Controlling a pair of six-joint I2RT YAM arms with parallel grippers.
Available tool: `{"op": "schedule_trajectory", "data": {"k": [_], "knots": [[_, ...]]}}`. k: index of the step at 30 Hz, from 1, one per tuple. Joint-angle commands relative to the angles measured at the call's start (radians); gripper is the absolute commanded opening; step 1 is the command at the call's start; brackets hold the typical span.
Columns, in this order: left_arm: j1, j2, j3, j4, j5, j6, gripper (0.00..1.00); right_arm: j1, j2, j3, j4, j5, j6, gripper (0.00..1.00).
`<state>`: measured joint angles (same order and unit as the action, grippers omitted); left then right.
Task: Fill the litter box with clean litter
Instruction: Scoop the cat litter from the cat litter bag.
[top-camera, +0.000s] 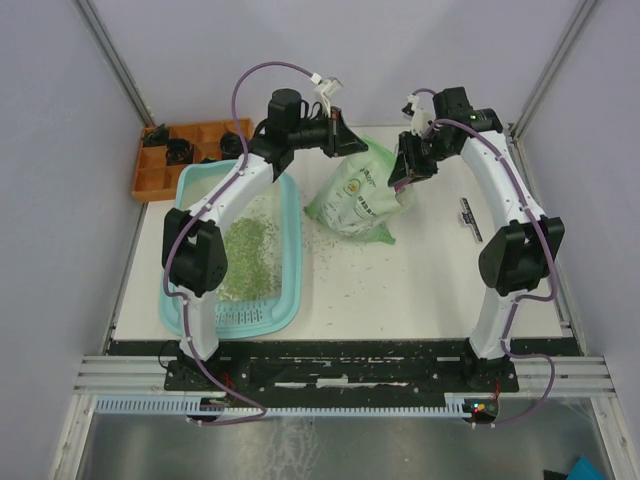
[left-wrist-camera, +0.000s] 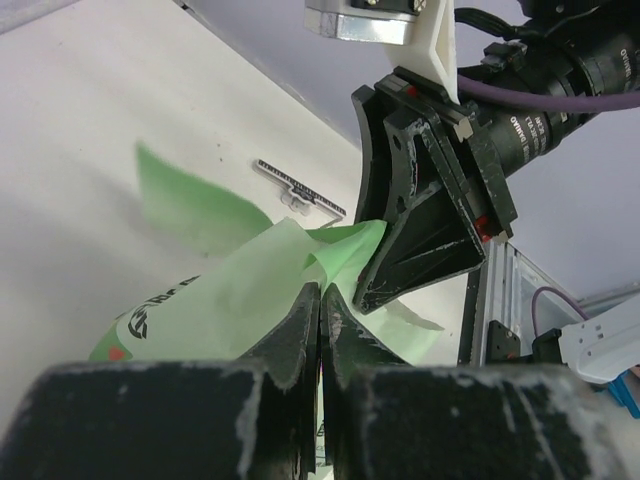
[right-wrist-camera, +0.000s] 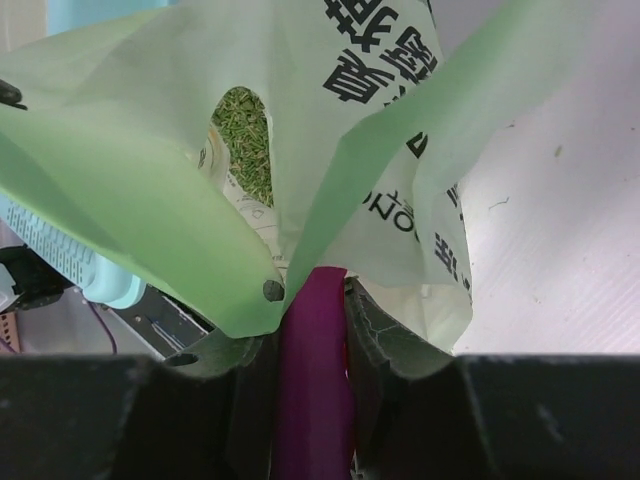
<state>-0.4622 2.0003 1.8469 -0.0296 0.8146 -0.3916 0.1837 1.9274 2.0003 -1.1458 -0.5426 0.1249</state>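
Observation:
The light teal litter box lies on the left of the table, with pale green litter spread over its floor. A green and white printed bag stands in the middle. My left gripper is shut on the bag's upper edge. My right gripper is at the bag's mouth, shut on a magenta scoop handle. The scoop's bowl is hidden inside the bag. Litter shows through an opening in the bag. The box's slotted ledge shows at the left.
An orange compartmented tray with black parts sits at the back left. Loose granules are scattered on the white table in front of the bag. A black strip lies at the right. Grey walls close both sides.

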Motion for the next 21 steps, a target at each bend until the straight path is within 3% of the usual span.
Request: {"op": "schedule_trajectory", "data": {"k": [1, 13, 21], "knots": [[-0.018, -0.048, 0.115, 0.159, 0.059, -0.061, 0.03, 0.018, 0.001, -0.015, 0.030, 0.117, -0.073, 0.02], [-0.019, 0.009, 0.201, 0.199, 0.061, -0.110, 0.03, 0.101, -0.041, -0.127, 0.120, 0.328, -0.171, 0.02], [-0.019, 0.013, 0.167, 0.189, 0.062, -0.104, 0.03, 0.138, 0.007, -0.236, 0.169, 0.307, -0.162, 0.02]]}}
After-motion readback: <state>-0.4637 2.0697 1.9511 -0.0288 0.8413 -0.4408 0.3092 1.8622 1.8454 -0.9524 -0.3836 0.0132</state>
